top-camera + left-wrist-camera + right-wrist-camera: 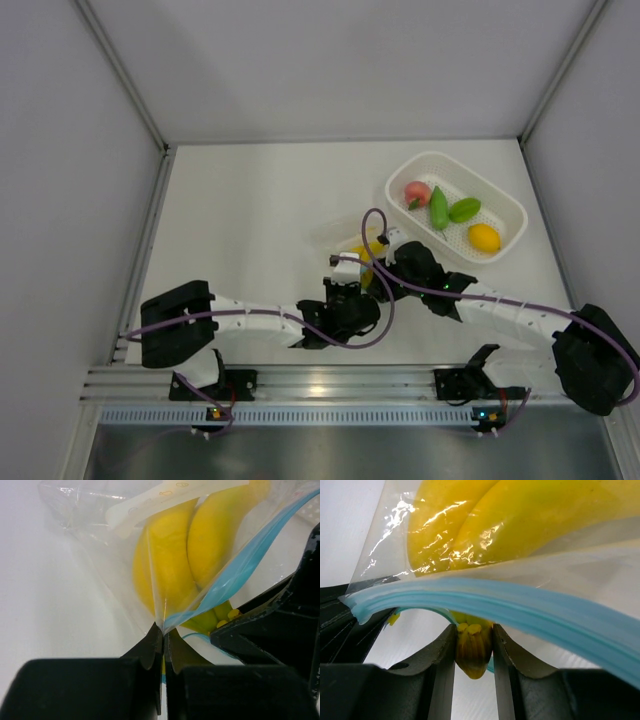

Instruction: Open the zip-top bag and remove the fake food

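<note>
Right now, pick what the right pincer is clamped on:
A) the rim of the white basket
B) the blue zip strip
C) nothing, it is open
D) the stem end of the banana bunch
D: in the right wrist view, the right pincer has both fingers pressed against the brownish stem of the banana bunch, just below the blue strip of the zip-top bag.

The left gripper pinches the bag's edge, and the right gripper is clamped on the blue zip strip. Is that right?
Not quite. The left gripper does pinch the zip-top bag at its edge, but the right gripper is clamped on the stem of the banana bunch; the blue zip strip passes above its fingers. The right wrist view shows this.
</note>
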`<state>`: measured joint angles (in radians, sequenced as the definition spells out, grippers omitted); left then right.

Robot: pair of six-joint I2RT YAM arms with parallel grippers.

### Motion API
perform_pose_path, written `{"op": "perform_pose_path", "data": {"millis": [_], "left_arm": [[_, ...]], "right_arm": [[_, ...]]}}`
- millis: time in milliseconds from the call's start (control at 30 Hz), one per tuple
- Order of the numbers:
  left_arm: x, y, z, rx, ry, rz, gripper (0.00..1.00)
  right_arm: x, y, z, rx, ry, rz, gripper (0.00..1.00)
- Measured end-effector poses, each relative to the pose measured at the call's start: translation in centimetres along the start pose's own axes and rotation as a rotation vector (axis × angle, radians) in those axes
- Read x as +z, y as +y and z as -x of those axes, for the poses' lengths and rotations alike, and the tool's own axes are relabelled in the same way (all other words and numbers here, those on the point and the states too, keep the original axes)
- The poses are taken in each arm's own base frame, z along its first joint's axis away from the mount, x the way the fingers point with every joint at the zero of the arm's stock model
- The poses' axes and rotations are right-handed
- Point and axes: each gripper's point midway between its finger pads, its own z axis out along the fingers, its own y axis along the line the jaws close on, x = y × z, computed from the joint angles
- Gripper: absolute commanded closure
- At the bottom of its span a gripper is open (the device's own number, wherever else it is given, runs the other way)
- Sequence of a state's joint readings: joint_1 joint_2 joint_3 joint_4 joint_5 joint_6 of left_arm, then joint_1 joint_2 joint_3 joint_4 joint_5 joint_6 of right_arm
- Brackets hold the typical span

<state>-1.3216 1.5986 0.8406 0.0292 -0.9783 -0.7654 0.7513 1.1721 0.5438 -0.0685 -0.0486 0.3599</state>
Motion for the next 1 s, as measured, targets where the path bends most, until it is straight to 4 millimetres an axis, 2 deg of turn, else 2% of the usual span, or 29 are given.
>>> {"op": "perform_pose_path", "data": {"millis": [67, 100, 133, 333, 633, 800, 1000], "left_arm": [[0.0, 0.3, -0.1, 0.004, -0.001, 0.005, 1.0], [0.0, 0.6, -0.3, 0.01, 0.001, 0.011, 1.0], [0.1, 0.7, -0.4, 0.013, 0.002, 0.014, 1.0], [0.1, 1.7, -1.4, 0.032, 0.015, 0.029, 1.0], [0.1, 2.9, -1.7, 0.033, 0.002, 0.059, 1.0], [0.0, 4.4, -1.5, 0.025, -0.029, 0.1, 1.0], [0.5, 6.0, -0.9, 0.01, -0.038, 0.145, 1.0]], "right_arm": [[0.0, 0.0, 0.0, 0.003, 0.001, 0.001, 0.83], [0.0, 0.0, 0.0, 0.008, 0.001, 0.001, 0.94], [0.0, 0.0, -0.1, 0.012, 0.003, 0.0, 1.0], [-0.2, 0.5, 0.0, 0.052, 0.017, 0.011, 1.0], [-1.6, 2.8, 1.2, 0.164, 0.052, 0.097, 1.0], [-2.4, 4.6, 0.6, 0.185, 0.107, 0.193, 1.0], [-4.9, 6.0, -0.9, 0.118, 0.169, 0.301, 1.0]]}}
